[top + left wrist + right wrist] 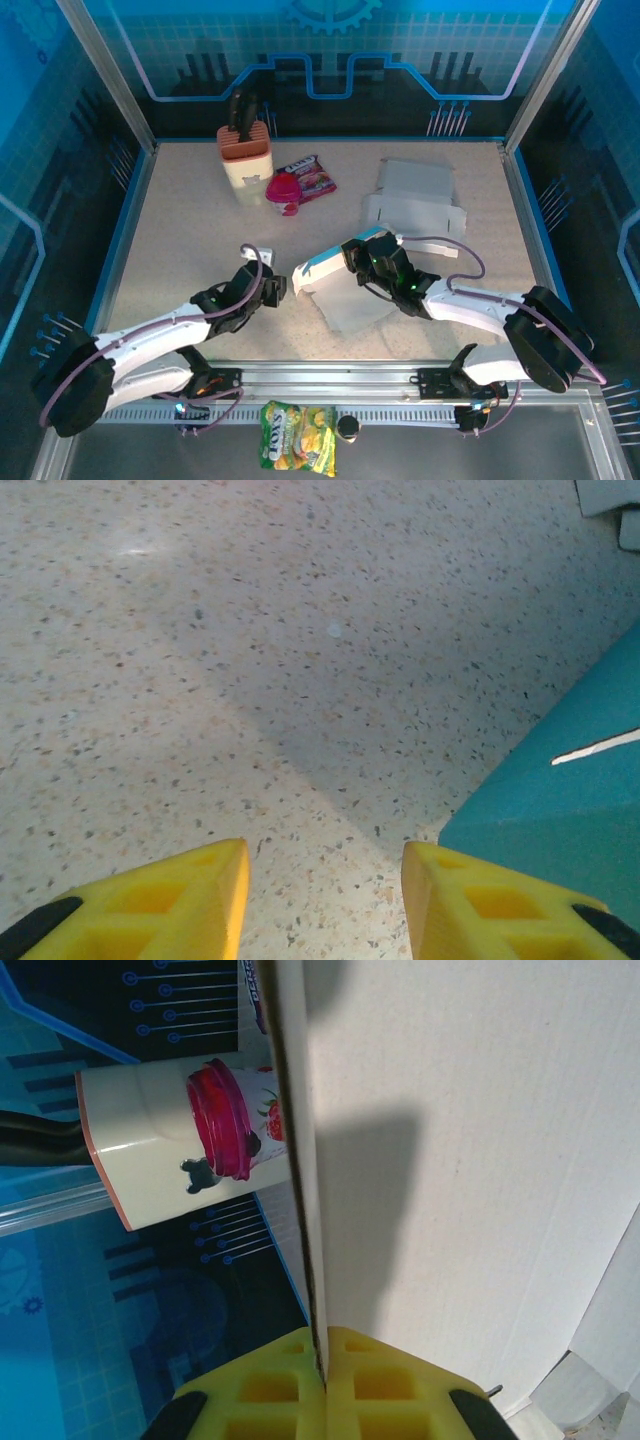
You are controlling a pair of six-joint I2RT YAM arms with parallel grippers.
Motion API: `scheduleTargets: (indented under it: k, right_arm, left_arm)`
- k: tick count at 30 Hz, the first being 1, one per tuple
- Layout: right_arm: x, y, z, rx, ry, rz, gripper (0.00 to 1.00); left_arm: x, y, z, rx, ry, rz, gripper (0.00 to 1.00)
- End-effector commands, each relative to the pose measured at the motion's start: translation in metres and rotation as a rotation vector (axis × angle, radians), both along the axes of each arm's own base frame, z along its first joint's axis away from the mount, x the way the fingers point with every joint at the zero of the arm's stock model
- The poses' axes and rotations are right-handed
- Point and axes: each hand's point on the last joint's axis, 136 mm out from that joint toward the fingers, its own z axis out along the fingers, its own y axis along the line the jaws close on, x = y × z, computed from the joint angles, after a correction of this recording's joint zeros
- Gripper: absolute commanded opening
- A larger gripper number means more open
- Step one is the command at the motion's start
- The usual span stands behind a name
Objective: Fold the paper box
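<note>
The paper box [340, 285], teal outside and white inside, lies partly folded near the table's middle front. My right gripper [358, 256] is shut on the edge of one raised white panel [470, 1160]; in the right wrist view its yellow fingers [390, 1385] pinch the cardboard edge between them. To the left of the box's teal corner, my left gripper [276, 288] hangs low over the table. Its jaws stand open, with bare tabletop between the yellow fingertips [200, 895]. The teal face of the box [560, 800] sits just beside the right finger.
A cream knife block [243, 155], a pink cup [284, 192] and a snack packet [312, 175] stand at the back left. A second flat white box [415, 200] lies at the back right. A yellow snack bag [298, 450] rests below the front rail.
</note>
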Motion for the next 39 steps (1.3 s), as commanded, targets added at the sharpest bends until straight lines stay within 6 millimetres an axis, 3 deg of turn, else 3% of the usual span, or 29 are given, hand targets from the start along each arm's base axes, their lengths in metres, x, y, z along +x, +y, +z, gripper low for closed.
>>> scheduleTargets:
  k: [1,11,21,30,35,39]
  right_arm:
    - [-0.006,-0.009,-0.024,-0.062,0.057,0.008,0.00]
    - [-0.006,-0.009,-0.022,-0.056,0.052,0.012,0.00]
    - [-0.002,-0.007,-0.015,-0.046,0.032,0.014,0.00]
    - [-0.005,-0.006,-0.015,-0.038,0.031,0.022,0.00]
    - [-0.002,-0.007,-0.013,-0.031,0.029,0.028,0.00]
    - [0.000,-0.007,-0.009,-0.023,0.025,0.032,0.00]
  left_arm:
    - [0.009,-0.017,0.005,-0.012,-0.060,-0.096,0.46]
    - [0.007,-0.042,-0.005,-0.011,-0.091,-0.255,0.51]
    - [-0.017,-0.059,0.003,0.013,-0.167,-0.349,0.55]
    - [-0.004,-0.054,0.009,0.088,-0.215,-0.319,0.50]
    - [-0.023,-0.070,0.020,0.025,-0.231,-0.424,0.55]
    - [-0.033,-0.065,0.022,0.009,-0.225,-0.399,0.61]
